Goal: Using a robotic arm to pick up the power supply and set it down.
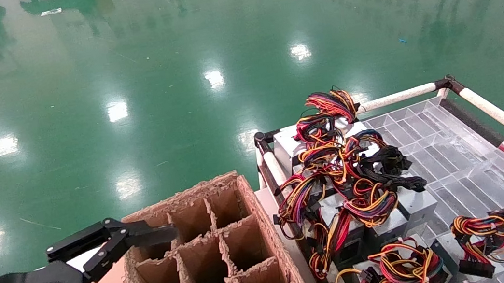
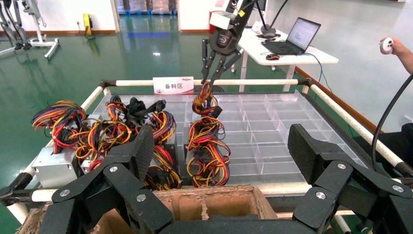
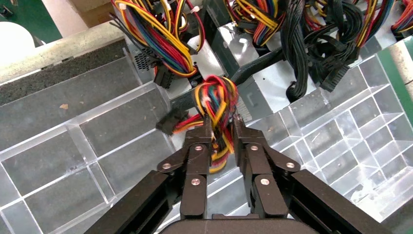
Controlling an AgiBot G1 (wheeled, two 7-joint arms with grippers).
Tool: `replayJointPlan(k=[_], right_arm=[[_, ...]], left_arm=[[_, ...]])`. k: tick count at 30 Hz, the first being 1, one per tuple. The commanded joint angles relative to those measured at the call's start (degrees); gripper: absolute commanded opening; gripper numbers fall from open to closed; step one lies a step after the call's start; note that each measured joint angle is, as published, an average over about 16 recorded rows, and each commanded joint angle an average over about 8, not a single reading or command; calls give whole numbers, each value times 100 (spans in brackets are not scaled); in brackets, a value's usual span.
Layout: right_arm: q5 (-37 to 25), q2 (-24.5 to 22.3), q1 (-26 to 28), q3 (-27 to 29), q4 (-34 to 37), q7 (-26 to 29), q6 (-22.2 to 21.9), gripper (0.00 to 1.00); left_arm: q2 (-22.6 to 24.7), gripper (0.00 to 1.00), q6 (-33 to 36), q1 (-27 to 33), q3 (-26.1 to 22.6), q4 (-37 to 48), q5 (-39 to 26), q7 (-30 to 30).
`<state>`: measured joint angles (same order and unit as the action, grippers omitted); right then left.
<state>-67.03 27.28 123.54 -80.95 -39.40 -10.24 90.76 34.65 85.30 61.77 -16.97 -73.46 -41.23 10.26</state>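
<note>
- Now, far left, the left gripper (image 1: 157, 234) hangs at the corner of the cardboard divider box (image 1: 209, 259), fingers spread wide, holding nothing.
- Middle: grey power supplies (image 1: 416, 205) sit heaped in the clear tray (image 1: 453, 154), looped red, yellow, orange and black wires piled over them.
- Right side, the right gripper (image 3: 220, 131) has its fingers pinched tight on one wire bundle (image 3: 216, 100) — a bright coil with a black plug dangling beside it.
- That bundle sits low over the tray's clear cells; its grey box can't be made out.
</note>
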Motion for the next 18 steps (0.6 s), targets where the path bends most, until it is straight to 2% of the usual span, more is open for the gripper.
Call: replayJointPlan(k=[1, 7, 18], right_arm=[[-7, -11, -17, 22, -10, -1, -17, 100], [281, -67, 66, 14, -141, 196, -36, 100], [1407, -198, -78, 238, -287, 605, 20, 100]], left_arm=[[0, 100, 0, 0, 0, 0, 0, 0], [0, 100, 1, 2, -2, 3, 1, -2], [0, 100, -2, 2, -5, 6, 3, -4]])
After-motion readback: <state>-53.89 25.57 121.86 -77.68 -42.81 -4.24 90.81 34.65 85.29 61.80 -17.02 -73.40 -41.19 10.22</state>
